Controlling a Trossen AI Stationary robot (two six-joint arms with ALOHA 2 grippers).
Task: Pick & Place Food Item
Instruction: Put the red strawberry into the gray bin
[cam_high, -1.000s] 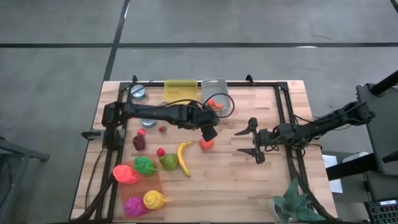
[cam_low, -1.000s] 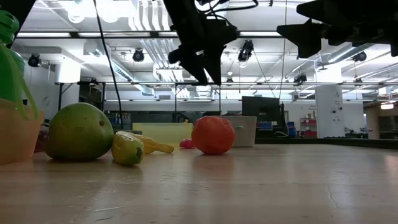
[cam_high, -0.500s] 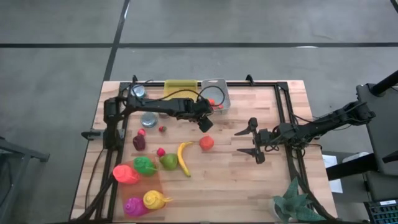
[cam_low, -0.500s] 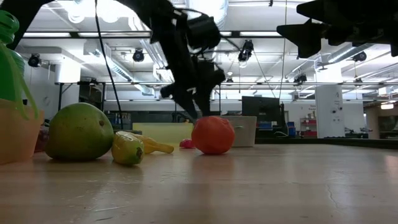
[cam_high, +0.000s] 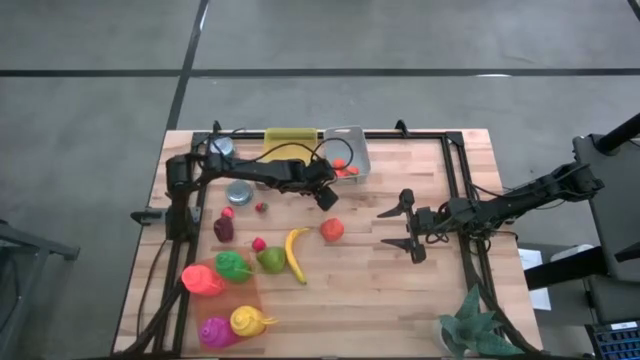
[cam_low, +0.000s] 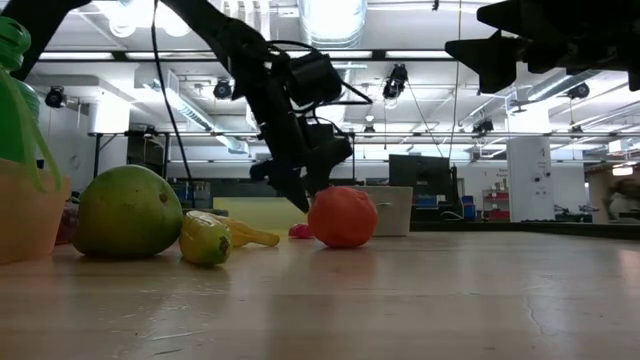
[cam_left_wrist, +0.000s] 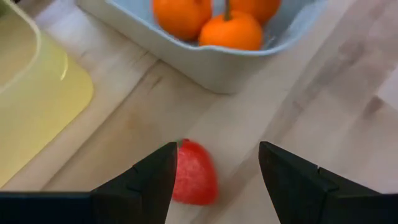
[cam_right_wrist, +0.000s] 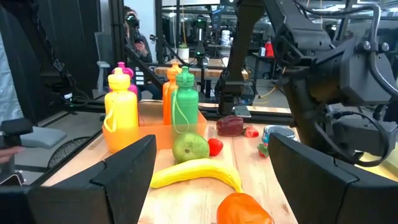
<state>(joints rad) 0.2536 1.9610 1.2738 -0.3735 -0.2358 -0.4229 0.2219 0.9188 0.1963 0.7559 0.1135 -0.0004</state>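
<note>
— What is changing around the grey bin (cam_high: 359, 151)?

— The left gripper (cam_high: 327, 198) is pulling back toward it. A second ago it was hanging above the orange-red fruit (cam_high: 333, 229); now it is sitting just off the bin's near wall, and the fruit is lying untouched on the wooden table (cam_high: 400, 300), a little farther from the bin than the gripper is.

— So is the fruit being carried?

— No. The left fingers (cam_left_wrist: 146, 180) are standing apart and gripping nothing. A small red food piece (cam_left_wrist: 194, 180) is lying on the wood just beside the bin, showing in the gap between them (what kind of food it is cannot be told). That looks like the arm giving up the fruit and lining up on this smaller piece, with the pick not yet begun.

— How is the arm posing?

— It is reaching in low from the left side of the table, past the yellow tray (cam_high: 290, 140), with the wrist tipping down so the fingertips are pointing at the table next to the bin wall. The oranges (cam_left_wrist: 233, 31) are already resting inside the bin.

— And the other arm?

— The right gripper (cam_high: 408, 228) is waiting well apart from the bin, raised off the table, its fingers spread wide and empty.
</note>
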